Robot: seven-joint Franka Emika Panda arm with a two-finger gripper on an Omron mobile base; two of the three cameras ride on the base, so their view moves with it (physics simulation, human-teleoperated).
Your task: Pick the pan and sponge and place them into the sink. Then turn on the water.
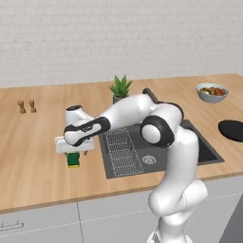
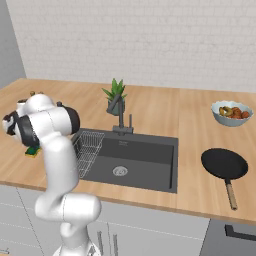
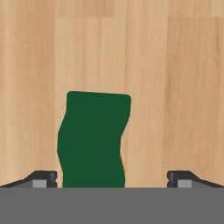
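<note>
Sponge (image 3: 92, 140) lies on the counter (image 3: 175, 87) beneath the hand (image 3: 112, 178), fingers spread wide, holding nothing.

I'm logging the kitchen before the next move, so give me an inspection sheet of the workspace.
Surface: light wooden counter, over grey cabinet fronts.
Job's things: green-topped, yellow-bottomed rectangular sponge lies on the counter left of the dark grey recessed sink; round black frying pan on the counter right of the sink; no water runs from the dark curved faucet.
Clutter: potted green plant, bowl of fruit, two small brown shakers, wire rack in the sink.
Grippers: pincer open, above the sponge.
Cables: nothing seen.
Surroundings: white brick wall.
</note>
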